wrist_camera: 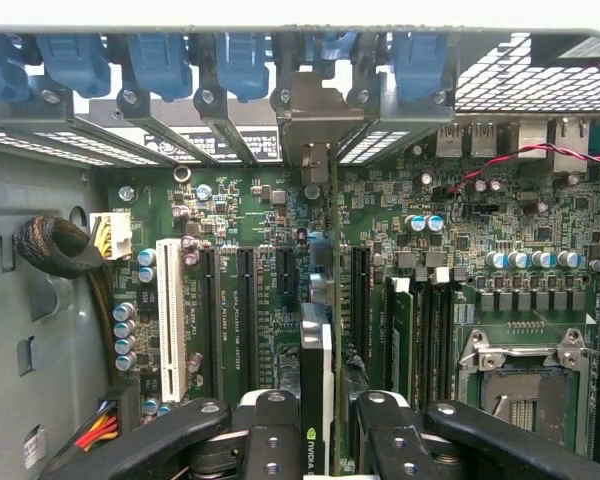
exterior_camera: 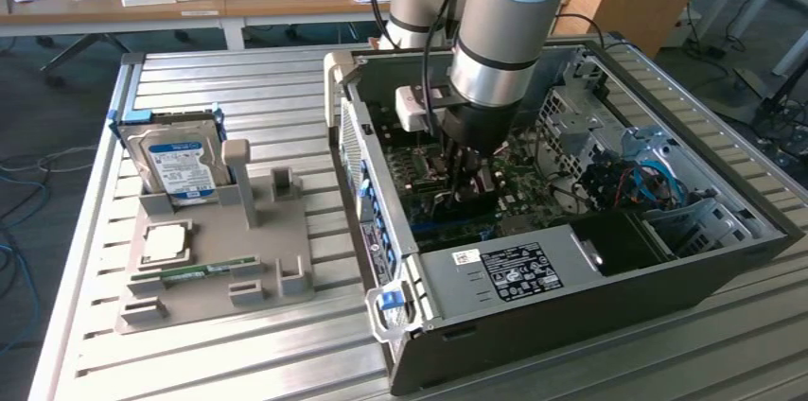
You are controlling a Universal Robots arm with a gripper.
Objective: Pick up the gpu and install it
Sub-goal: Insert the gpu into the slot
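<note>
Inside the open computer case [exterior_camera: 707,259], at centre frame of the exterior view, one gripper [exterior_camera: 465,195] is seen lowered over the motherboard [exterior_camera: 531,207]. Its two fingers [wrist_camera: 280,440] are closed partway onto one gpu [wrist_camera: 316,400], which is held edge-on between them; the card's silvery end bracket [wrist_camera: 310,125] is seen against the case's rear slot openings, in the upper middle of the wrist view. The gpu is stood upright over the motherboard's expansion slots; whether it is seated cannot be told. One long white slot [wrist_camera: 169,315] and three dark slots beside it are counted on the green board. One empty CPU socket [wrist_camera: 520,385] is seen at lower right of the wrist view. Six blue retention clips [wrist_camera: 160,65] are counted along the top of that view.

At left of the exterior view, one grey parts tray [exterior_camera: 215,269] is laid on the slatted metal bench [exterior_camera: 253,89]. One blue-labelled hard drive [exterior_camera: 180,163] is stood upright in the tray, one square processor [exterior_camera: 166,243] is laid flat, and one green memory stick [exterior_camera: 202,272] is laid near it.
</note>
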